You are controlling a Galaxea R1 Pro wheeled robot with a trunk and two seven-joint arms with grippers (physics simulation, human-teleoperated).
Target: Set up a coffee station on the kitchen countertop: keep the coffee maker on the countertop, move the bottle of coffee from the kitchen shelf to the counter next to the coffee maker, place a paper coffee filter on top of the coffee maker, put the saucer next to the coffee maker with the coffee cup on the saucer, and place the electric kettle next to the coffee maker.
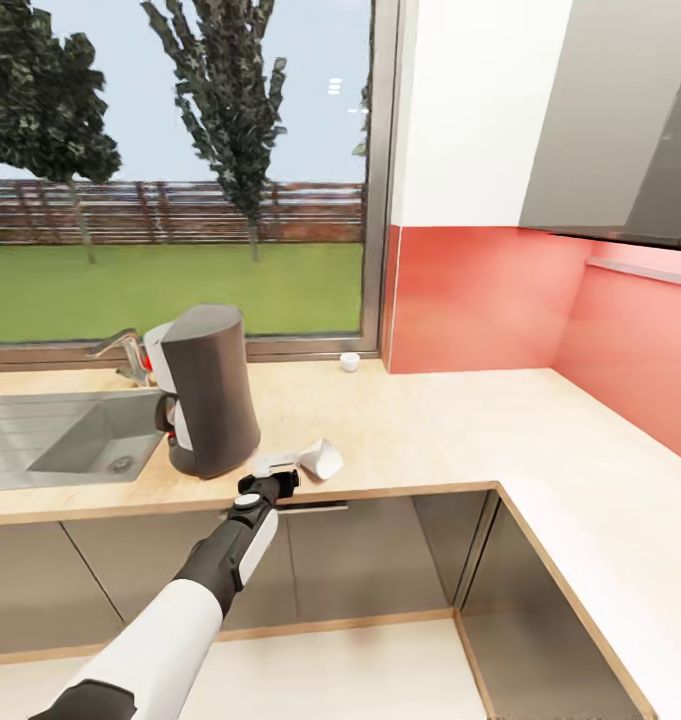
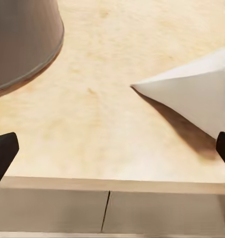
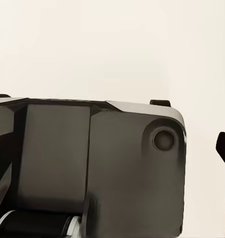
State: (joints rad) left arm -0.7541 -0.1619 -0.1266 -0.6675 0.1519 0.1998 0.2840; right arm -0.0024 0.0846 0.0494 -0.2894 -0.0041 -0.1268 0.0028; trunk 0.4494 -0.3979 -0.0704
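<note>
Left gripper (image 1: 280, 478), jaws spread w/ nothing pinched, hovers at the light wood-grain countertop (image 1: 460, 420) edge beside the white cone-shaped paper filter (image 1: 320, 458) near the tall dark grey coffee maker (image 1: 208, 390); a clumsy grab could crush it or nudge it off.

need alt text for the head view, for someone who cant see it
The left gripper reaches to the front edge of a wood-grain countertop, beside a white paper filter lying just right of the dark grey coffee maker. A grey sink sits at left, a small white cup by the window, red wall at right.
</note>
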